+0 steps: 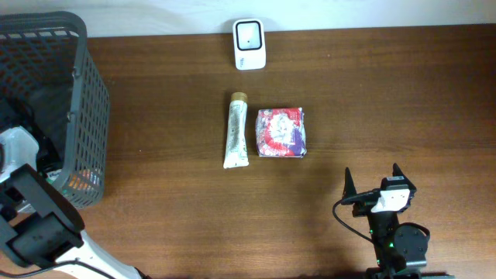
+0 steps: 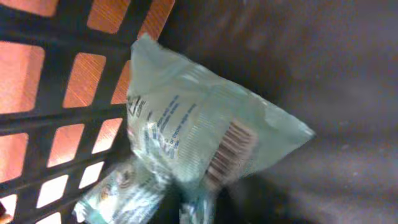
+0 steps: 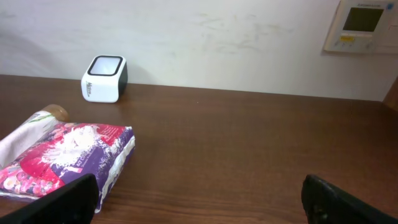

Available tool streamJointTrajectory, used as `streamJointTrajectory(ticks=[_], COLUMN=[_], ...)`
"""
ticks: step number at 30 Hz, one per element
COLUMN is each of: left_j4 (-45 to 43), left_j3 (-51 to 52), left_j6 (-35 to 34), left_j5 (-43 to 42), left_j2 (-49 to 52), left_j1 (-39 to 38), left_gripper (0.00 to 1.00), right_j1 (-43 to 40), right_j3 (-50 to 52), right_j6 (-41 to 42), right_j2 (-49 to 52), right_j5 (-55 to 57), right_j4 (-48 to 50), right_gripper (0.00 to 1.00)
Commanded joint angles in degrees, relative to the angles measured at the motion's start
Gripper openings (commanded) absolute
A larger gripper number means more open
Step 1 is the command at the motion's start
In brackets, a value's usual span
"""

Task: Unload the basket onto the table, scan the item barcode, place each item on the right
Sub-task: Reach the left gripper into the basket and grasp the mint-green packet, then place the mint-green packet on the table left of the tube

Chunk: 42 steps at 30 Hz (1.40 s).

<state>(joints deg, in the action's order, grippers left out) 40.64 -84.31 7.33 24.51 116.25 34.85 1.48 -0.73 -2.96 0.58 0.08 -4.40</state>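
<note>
Filling the left wrist view is a pale green packet (image 2: 205, 127) with a barcode (image 2: 230, 152) on its face, lying inside the dark mesh basket (image 2: 56, 118). Its lower corner runs down into my left gripper (image 2: 199, 214), which is shut on it; the fingers themselves are blurred. From overhead, the left arm (image 1: 19, 155) reaches into the basket (image 1: 85, 116) and the gripper is hidden there. The white barcode scanner (image 1: 249, 33) stands at the table's far edge. My right gripper (image 1: 372, 174) hovers open and holds nothing near the front right.
A cream tube (image 1: 236, 130) and a red and purple packet (image 1: 280, 132) lie side by side mid-table, ahead and left of the right gripper (image 3: 202, 202). Another printed wrapper (image 2: 118, 190) lies under the green packet. A wall panel (image 3: 360, 25) hangs behind the table.
</note>
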Motion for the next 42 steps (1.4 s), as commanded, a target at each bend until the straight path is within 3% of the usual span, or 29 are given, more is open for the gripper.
streamJointTrajectory(ticks=[1, 7, 8, 14, 18, 23, 28, 36, 40, 42], left_j4=[1.0, 3.9, 3.6, -8.5, -12.0, -13.0, -11.3, -3.6, -3.7, -3.7], left_j3=[0.7, -5.9, -6.7, -8.1, -8.1, -8.1, -8.0, -7.6, -7.6, -7.9], left_j6=[-3.5, -13.9, -15.4, -18.9, -33.5, -35.2, -35.1, -32.7, -25.8, -24.3], left_j5=[-4.2, -5.7, -8.1, -40.8, -47.5, -55.4, -53.5, -31.9, -30.5, -25.3], left_j2=[0.3, -12.4, -15.2, -33.3, -40.0, -41.9, -41.2, -31.2, -27.3, -27.7], left_j1=[0.0, -1.2, -1.3, -1.3, -3.2, -12.9, -29.7, -49.0, -50.0, -49.2], left_gripper=[0.00, 0.00, 0.00, 0.00, 0.00, 0.00, 0.00, 0.00, 0.25, 0.27], right_j1=[-0.3, -0.3, -0.3, -0.3, -0.3, -0.3, -0.3, -0.3, -0.3, -0.3], right_j3=[0.4, 0.4, 0.4, 0.4, 0.4, 0.4, 0.4, 0.4, 0.4, 0.4], right_j6=[0.4, 0.4, 0.4, 0.4, 0.4, 0.4, 0.4, 0.4, 0.4, 0.4], right_j2=[-0.4, -0.4, -0.4, -0.4, -0.4, -0.4, -0.4, -0.4, -0.4, -0.4], right_j5=[-0.1, -0.1, -0.1, -0.1, -0.1, -0.1, -0.1, -0.1, -0.1, -0.1], right_j4=[-0.3, -0.3, -0.3, -0.3, -0.3, -0.3, -0.3, -0.3, -0.3, -0.3], right_gripper=[0.99, 0.99, 0.99, 0.98, 0.99, 0.99, 0.99, 0.99, 0.99, 0.99])
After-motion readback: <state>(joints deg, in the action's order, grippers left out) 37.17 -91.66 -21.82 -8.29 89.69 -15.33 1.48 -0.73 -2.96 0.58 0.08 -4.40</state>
